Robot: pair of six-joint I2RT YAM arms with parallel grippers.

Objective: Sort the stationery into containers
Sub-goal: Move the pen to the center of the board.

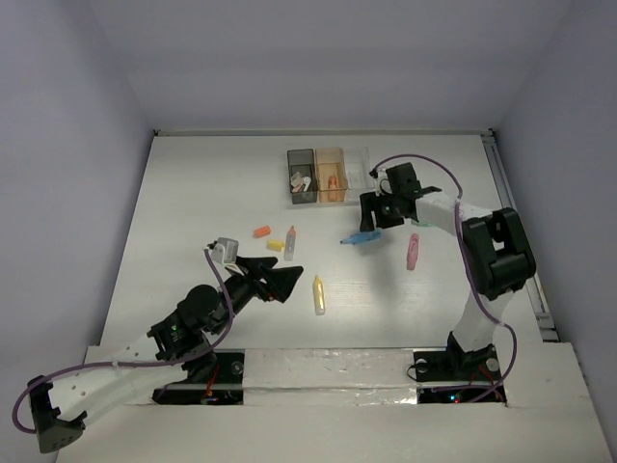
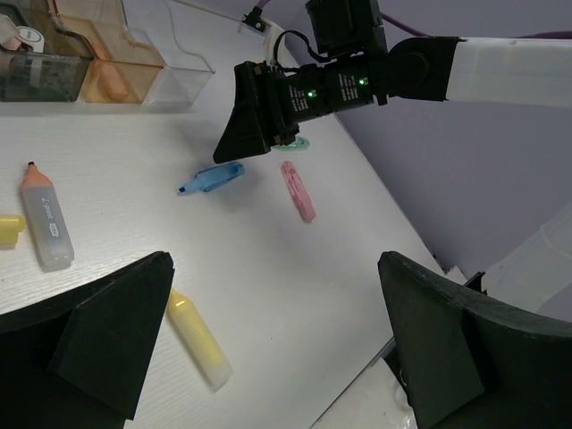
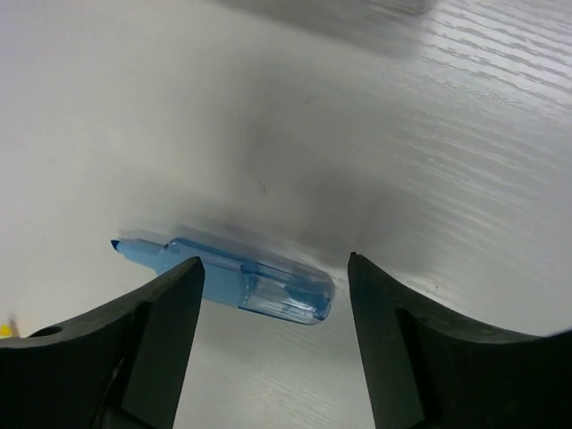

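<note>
A blue marker (image 3: pixel 241 281) lies on the white table, its blunt end between the fingertips of my right gripper (image 3: pixel 273 259), which is open and does not touch it. In the top view the right gripper (image 1: pixel 369 224) hangs just above the blue marker (image 1: pixel 360 237). My left gripper (image 2: pixel 275 259) is wide open over bare table, with a yellow marker (image 2: pixel 197 338) beside its left finger. The containers stand at the back: dark grey (image 1: pixel 302 176), orange (image 1: pixel 331 176) and clear (image 1: pixel 357 172). A pink marker (image 1: pixel 414 251) lies right of the blue one.
An orange-tipped marker (image 1: pixel 290 242), a yellow marker cap and an orange marker cap lie left of centre. A mint green marker (image 2: pixel 299 143) peeks out behind the right gripper. The grey bin holds pale items and the orange bin an orange one.
</note>
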